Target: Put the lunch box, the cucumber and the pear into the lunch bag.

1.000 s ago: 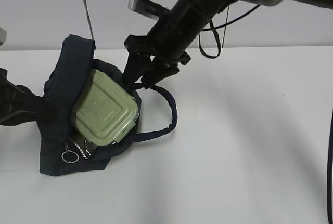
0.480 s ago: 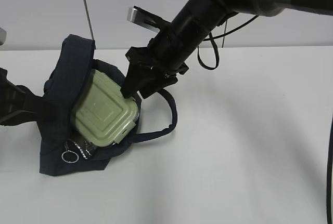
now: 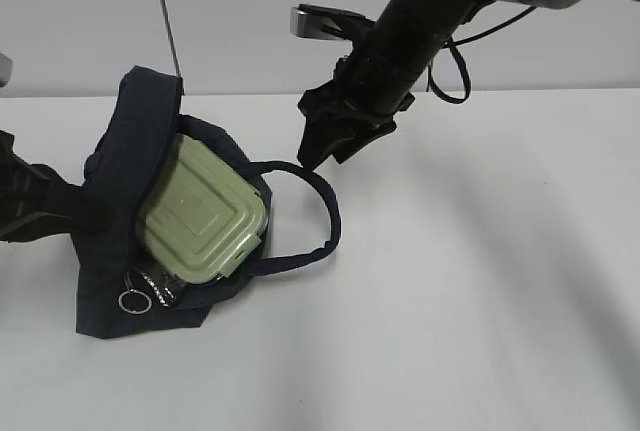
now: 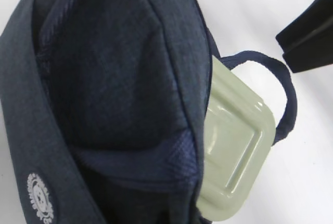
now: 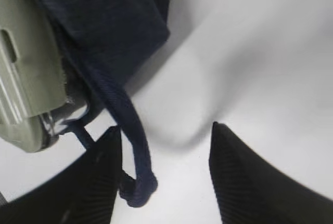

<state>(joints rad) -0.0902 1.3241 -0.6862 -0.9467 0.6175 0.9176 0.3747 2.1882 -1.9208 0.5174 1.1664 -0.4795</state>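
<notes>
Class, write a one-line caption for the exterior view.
Lunch box sits in the lunch bag; open right gripper hovers above its handle.

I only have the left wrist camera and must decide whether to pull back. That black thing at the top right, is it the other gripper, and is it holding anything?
Observer: Yes, it is the right gripper. Its own wrist camera shows open jaws with the bag's handle showing between them.
Operator: Is it touching the bag?
Observer: Not the body of the bag. In the front camera it hangs to the bag's right, with its tips close above the handle. I cannot tell if they touch.
Operator: Any cucumber or pear lying outside?
Observer: None shows on the table in any view.
</notes>
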